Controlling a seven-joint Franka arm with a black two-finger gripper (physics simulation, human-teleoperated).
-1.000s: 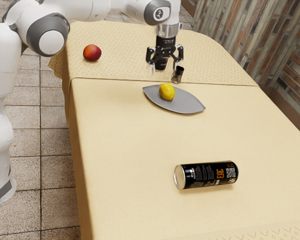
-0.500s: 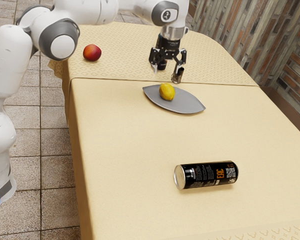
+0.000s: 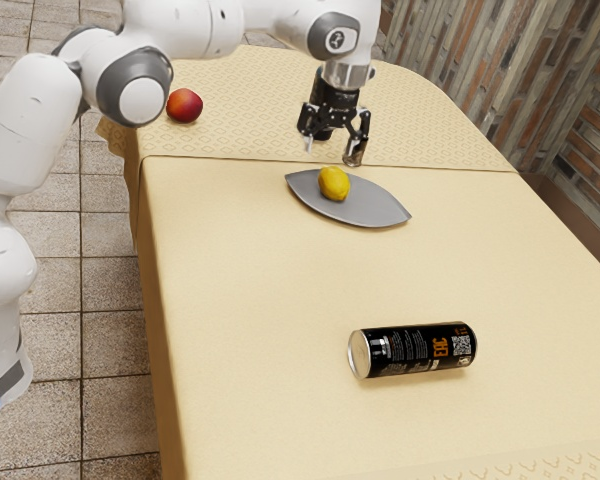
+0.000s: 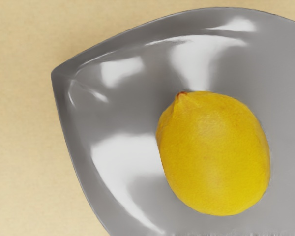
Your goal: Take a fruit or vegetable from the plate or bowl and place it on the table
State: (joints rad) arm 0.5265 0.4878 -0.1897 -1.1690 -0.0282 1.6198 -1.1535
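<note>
In the exterior view my black gripper (image 3: pixel 332 150) hangs open above the table, over the far side of the plate, its two fingers spread with nothing between them. A yellow lemon (image 3: pixel 334 184) lies on the grey leaf-shaped plate (image 3: pixel 376 209), toward the plate's end at the exterior view's left. From the hand, the wrist view looks down on the lemon (image 4: pixel 214 153), which rests on the shiny plate (image 4: pixel 123 113) near one pointed end. The gripper does not touch the lemon.
A red fruit (image 3: pixel 184 106) sits on the patterned cloth at the table's far left in the exterior view. A black can (image 3: pixel 414 349) lies on its side nearer the camera. A small dark cup-like object (image 3: pixel 354 153) stands behind the plate, partly behind a finger.
My hand has moved lower and somewhat toward the exterior view's right. The fingers have stayed apart, and the lemon, plate, red fruit and can have not moved.
</note>
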